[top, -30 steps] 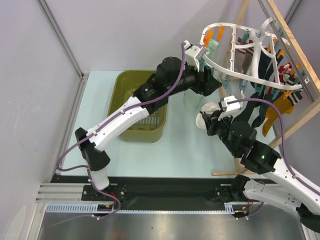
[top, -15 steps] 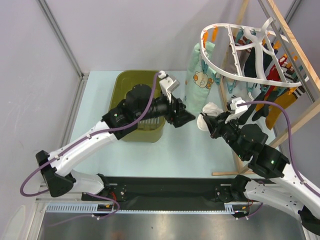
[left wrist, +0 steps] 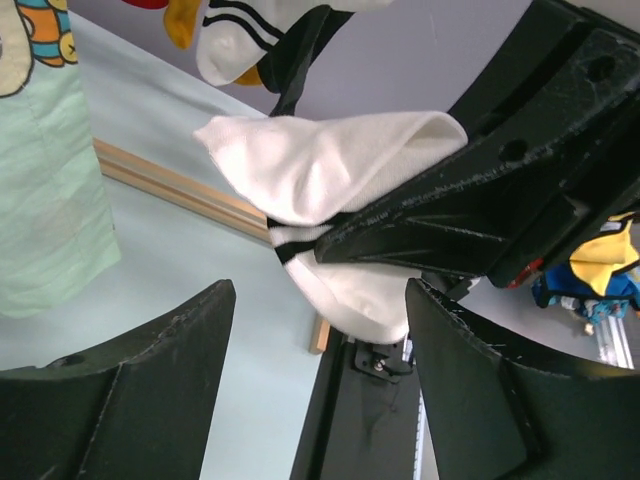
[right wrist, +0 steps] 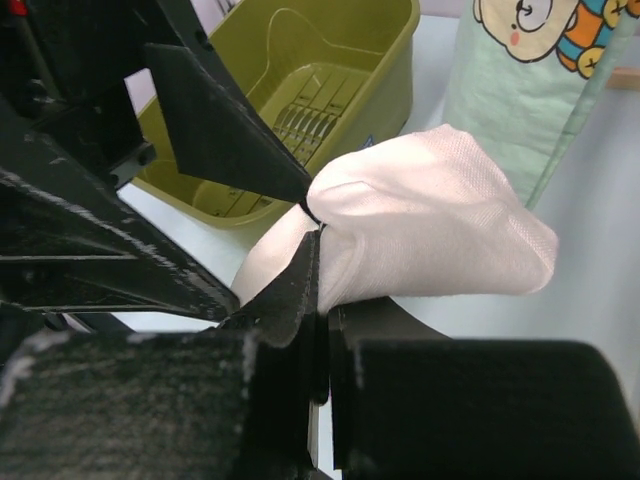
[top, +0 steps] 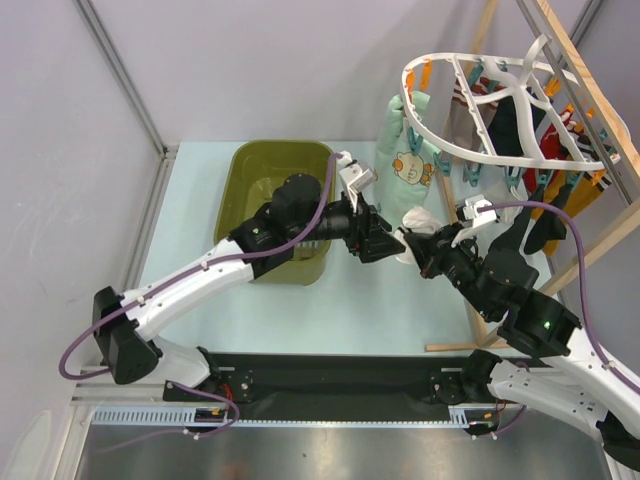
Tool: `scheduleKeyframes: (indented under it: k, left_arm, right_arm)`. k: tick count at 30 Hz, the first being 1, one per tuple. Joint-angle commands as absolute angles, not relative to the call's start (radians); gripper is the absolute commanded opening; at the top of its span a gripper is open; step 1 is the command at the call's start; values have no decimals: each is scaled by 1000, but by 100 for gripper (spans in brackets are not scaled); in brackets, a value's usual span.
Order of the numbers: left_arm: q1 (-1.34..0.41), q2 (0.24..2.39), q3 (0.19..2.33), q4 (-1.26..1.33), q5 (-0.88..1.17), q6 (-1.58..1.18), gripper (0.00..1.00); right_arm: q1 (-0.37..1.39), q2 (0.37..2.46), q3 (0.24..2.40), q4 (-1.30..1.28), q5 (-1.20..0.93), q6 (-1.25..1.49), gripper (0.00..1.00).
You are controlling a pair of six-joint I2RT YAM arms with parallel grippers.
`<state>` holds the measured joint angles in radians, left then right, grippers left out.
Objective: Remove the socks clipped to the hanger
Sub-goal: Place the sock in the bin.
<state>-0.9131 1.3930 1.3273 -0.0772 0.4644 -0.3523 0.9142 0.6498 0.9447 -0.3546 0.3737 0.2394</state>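
Note:
My right gripper (top: 418,247) is shut on a white sock with black stripes (top: 416,218) and holds it above the table; the right wrist view shows its jaws (right wrist: 322,270) pinched on that sock (right wrist: 430,230). My left gripper (top: 386,240) is open, its fingers either side of the sock's lower end (left wrist: 330,170), not closed on it. The white oval hanger (top: 440,135) hangs at the back right with a mint bear-print cloth (top: 405,160), black (top: 540,225), striped and mustard socks (top: 585,185) clipped to it.
An olive-green tub (top: 255,185) stands on the table left of the grippers, also in the right wrist view (right wrist: 320,80). The light wooden rack (top: 590,90) carries the hanger at the far right. A wooden base bar (left wrist: 180,190) lies on the table.
My left arm has come down from the hanger's mint cloth and moved to the white sock in my right gripper. The hanger has swung a little.

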Motion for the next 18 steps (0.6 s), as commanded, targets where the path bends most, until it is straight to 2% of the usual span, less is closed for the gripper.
scheduleKeyframes:
  k: [1,5,8,9,10,13,16,18]
  left_arm:
    - [-907,1430,1348,-5,511,-399,73]
    - [-907,1451,1341,35,537,-423,63]
    - [-907,1450,1338,26,526,-433,27]
    - [-907,1448,1339,14,503,-431,1]
    - [-907,1444,1351,-1,482,-428,0]
    - [-891,1431,1388,-133,396,-387,0]
    - [-845,1391,1396,-245,277,-371,0]
    - [-775,1347,1390,-310,235,-387,0]
  right_arm:
    - [910,647,983,-324,362,268,0]
    - [910,649,979,-321,353,271,0]
    - [910,655,980,-327,354,272,0]
    - [911,655,983,-328,356,275,3]
    - [910,655,983,-333,359,275,15]
    - [910,657,1005,-360,379,278,43]
    - [908,663,1048,-411,399,288,58]
    - [908,676,1069,-455,405,291,64]
